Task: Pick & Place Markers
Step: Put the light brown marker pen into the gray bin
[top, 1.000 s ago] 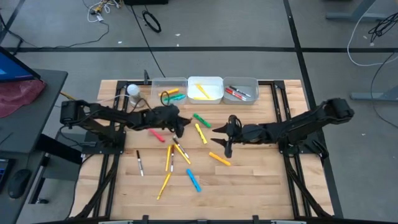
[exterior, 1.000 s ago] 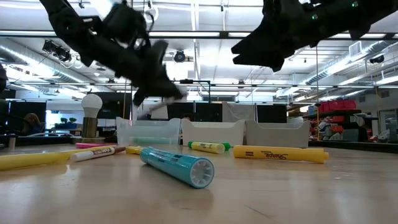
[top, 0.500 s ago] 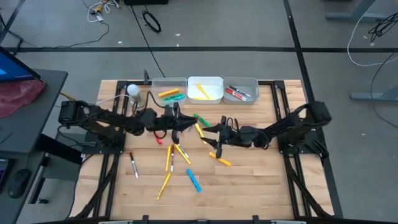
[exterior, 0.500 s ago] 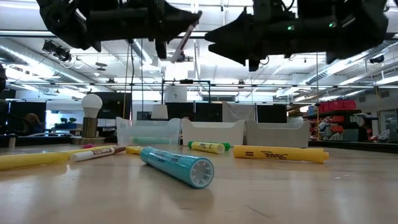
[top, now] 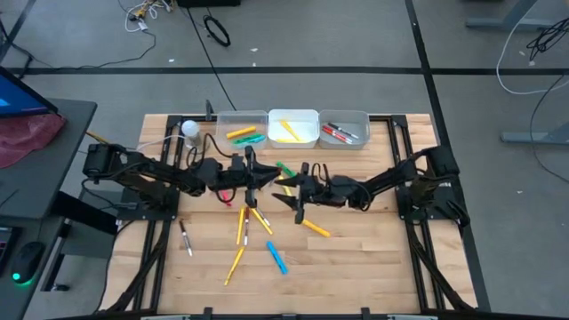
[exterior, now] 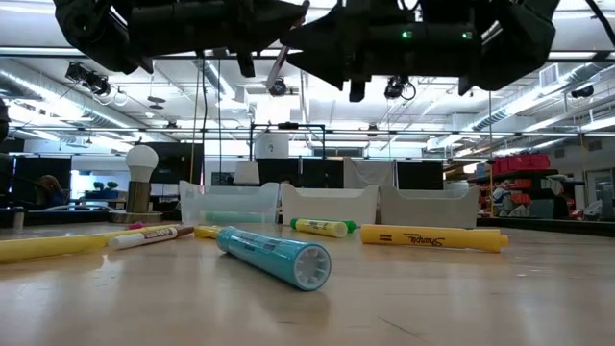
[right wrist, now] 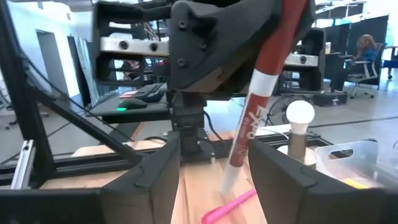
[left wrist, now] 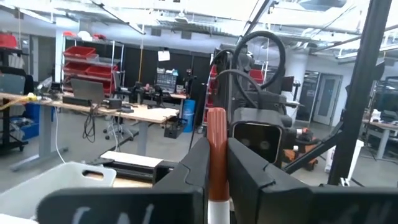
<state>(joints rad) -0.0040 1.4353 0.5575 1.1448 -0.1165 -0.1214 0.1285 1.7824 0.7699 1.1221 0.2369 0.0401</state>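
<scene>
My left gripper is raised over the middle of the table and shut on a dark red and white marker. My right gripper is open and empty, facing the left gripper from the right at about the same height. In the right wrist view its fingers stand on either side of the hanging marker, farther back. Loose markers lie flat on the table: yellow ones, a blue one, an orange one, a green one and a pink one. My left gripper pinches the marker's dark red upper part between its two fingers. The fingers lie level and point toward the table's right side, across the marker. The marker hangs nearly upright, a little tilted, with its pale lower end clear of the table.
Three bins stand in a row at the far edge: a clear one with yellow and green markers, a white one with yellow ones, a third with red ones. A light bulb stands at the far left. A white marker lies left.
My left gripper has risen from the table with the dark red marker and turned from slanting down to level. My right gripper has moved toward the table's left edge, close to the left gripper. The white marker at the left has shifted toward the left edge.
</scene>
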